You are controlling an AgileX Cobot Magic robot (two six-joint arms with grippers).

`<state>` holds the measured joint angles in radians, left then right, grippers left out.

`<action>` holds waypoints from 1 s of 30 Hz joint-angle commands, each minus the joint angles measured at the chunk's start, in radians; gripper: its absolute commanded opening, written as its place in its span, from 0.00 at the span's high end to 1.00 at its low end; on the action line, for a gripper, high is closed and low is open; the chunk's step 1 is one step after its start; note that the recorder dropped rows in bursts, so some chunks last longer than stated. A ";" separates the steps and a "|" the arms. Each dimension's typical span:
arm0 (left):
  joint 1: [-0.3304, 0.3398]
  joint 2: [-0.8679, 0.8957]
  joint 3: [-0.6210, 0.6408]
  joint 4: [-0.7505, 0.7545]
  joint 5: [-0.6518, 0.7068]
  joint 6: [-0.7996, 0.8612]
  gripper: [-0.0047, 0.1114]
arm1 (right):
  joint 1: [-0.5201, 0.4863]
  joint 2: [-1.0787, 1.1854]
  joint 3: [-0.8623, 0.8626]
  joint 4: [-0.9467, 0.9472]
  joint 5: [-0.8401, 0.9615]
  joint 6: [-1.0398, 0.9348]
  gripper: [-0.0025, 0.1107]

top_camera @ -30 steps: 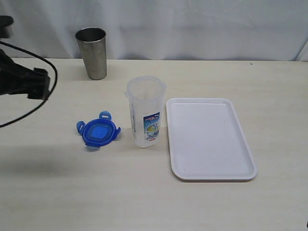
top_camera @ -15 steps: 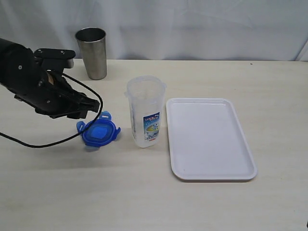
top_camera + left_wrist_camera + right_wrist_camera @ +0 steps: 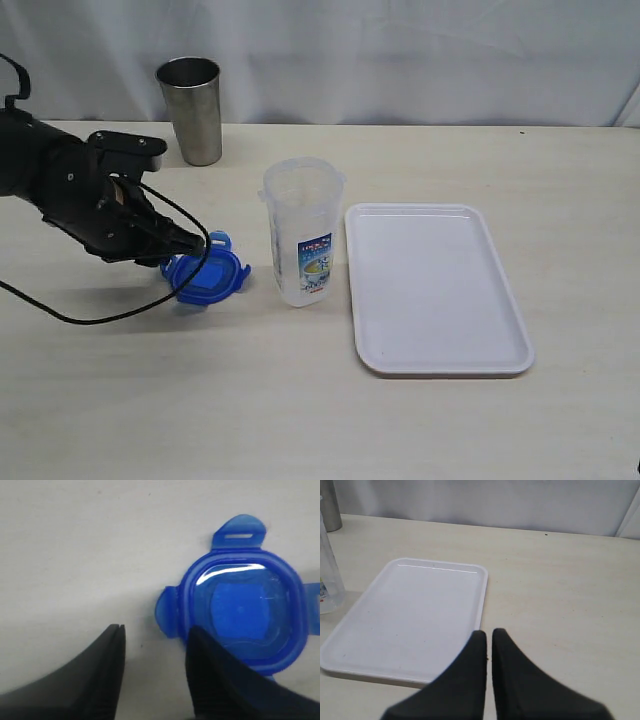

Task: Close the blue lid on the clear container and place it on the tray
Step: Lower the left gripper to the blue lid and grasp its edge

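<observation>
The blue lid [image 3: 212, 275] lies flat on the table, left of the clear container [image 3: 303, 230], which stands upright and uncovered. My left gripper [image 3: 198, 245] is low at the lid's left edge. In the left wrist view the left gripper [image 3: 156, 631] is open with bare table in the gap. One finger overlaps the rim of the blue lid [image 3: 245, 607], and a side flap lies just ahead of the gap. The white tray [image 3: 435, 290] lies empty to the right of the container. My right gripper [image 3: 488, 632] is shut and empty short of the tray [image 3: 415, 615], to its right.
A steel tumbler [image 3: 192, 100] stands at the back left, behind my left arm. The arm's black cable loops over the table in front of the lid. The container [image 3: 327, 580] shows at the edge of the right wrist view.
My left arm has swung in from the left and come down to the lid. Its jaws have narrowed. The right gripper has stayed shut.
</observation>
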<state>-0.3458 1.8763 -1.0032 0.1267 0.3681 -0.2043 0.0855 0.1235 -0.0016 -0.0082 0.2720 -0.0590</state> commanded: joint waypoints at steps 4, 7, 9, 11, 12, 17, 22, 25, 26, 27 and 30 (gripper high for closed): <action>0.020 0.042 0.001 -0.018 -0.090 -0.008 0.63 | -0.004 0.002 0.002 0.001 -0.009 0.004 0.94; 0.020 0.046 0.001 -0.041 -0.109 0.004 0.63 | -0.004 0.002 0.002 0.001 -0.009 0.004 0.94; 0.020 0.053 0.001 -0.041 -0.114 0.013 0.63 | -0.004 0.002 0.002 0.001 -0.009 0.004 0.94; 0.020 0.071 0.001 -0.041 -0.114 0.015 0.63 | -0.004 0.002 0.002 0.001 -0.009 0.004 0.94; 0.020 0.082 0.001 -0.041 -0.114 0.015 0.63 | -0.004 0.002 0.002 0.001 -0.009 0.004 0.94; 0.020 0.107 0.001 -0.041 -0.143 0.015 0.64 | -0.004 0.002 0.002 0.001 -0.009 0.004 0.94; 0.020 0.107 0.001 -0.053 -0.151 0.017 0.64 | -0.004 0.002 0.002 0.001 -0.009 0.004 0.94; 0.020 0.107 0.001 -0.053 -0.137 0.021 0.64 | -0.004 0.002 0.002 0.001 -0.009 0.004 0.94; 0.020 0.107 0.001 -0.053 -0.135 0.021 0.64 | -0.004 0.002 0.002 0.001 -0.009 0.004 0.94; 0.020 0.107 0.001 -0.053 -0.130 0.021 0.64 | -0.004 0.002 0.002 0.001 -0.009 0.004 0.94; 0.020 0.107 0.001 -0.053 -0.124 0.021 0.64 | -0.004 0.002 0.002 0.001 -0.009 0.004 0.94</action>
<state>-0.3254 1.9821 -1.0032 0.0805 0.2273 -0.1869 0.0855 0.1235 -0.0016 -0.0082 0.2720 -0.0590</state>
